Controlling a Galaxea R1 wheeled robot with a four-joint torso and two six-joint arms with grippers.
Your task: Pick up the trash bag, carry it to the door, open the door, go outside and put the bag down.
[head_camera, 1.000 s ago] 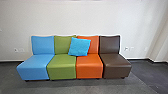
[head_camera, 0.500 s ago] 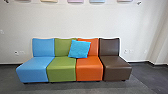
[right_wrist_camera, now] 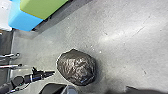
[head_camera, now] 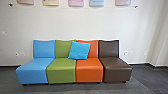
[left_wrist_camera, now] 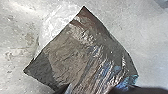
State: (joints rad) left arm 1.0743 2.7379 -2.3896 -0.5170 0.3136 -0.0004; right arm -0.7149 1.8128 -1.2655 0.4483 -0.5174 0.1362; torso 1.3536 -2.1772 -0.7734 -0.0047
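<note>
So your trash bag [right_wrist_camera: 76, 67] is over the grey floor [right_wrist_camera: 120, 47], well apart from the seats, going by the right wrist view. You can't really tell if it's touching down or hanging. In the left wrist view it's big and close, all shiny dark creases with pointy corners. Whether it's held, no idea, and you can't tell how wide or narrow either gripper is.

Far side of the room, you've got four seats in a row against the pale wall [head_camera: 80, 22]: blue seat [head_camera: 31, 74] on the left, then green seat [head_camera: 61, 75], orange seat [head_camera: 89, 74] and brown seat [head_camera: 117, 73] on the right. A bright blue cushion [head_camera: 79, 50] leans, tilted, across the green and orange backrests. Pastel panels [head_camera: 75, 2] hang above.
</note>
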